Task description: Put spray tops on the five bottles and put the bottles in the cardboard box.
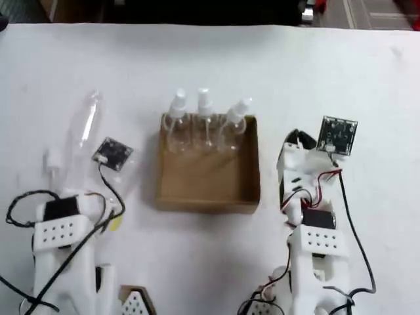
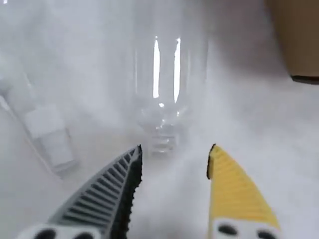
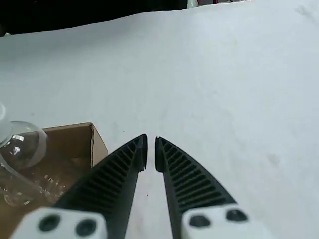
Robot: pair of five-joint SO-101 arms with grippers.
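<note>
Three clear bottles (image 1: 203, 128) with white spray tops stand in a row along the far wall of the cardboard box (image 1: 207, 197). A fourth clear bottle (image 1: 85, 125) without a top lies on the table left of the box. In the left wrist view this bottle (image 2: 167, 94) points its threaded neck at my left gripper (image 2: 174, 152), which is open just short of it. A loose white spray top (image 2: 47, 137) lies beside the bottle. My right gripper (image 3: 150, 144) is shut and empty over the table right of the box (image 3: 75, 142).
The white table runs far past the box to a dark back edge (image 1: 197, 16). Both arm bodies and their cables (image 1: 348, 216) stand along the near edge. Open tabletop lies to the right of the box.
</note>
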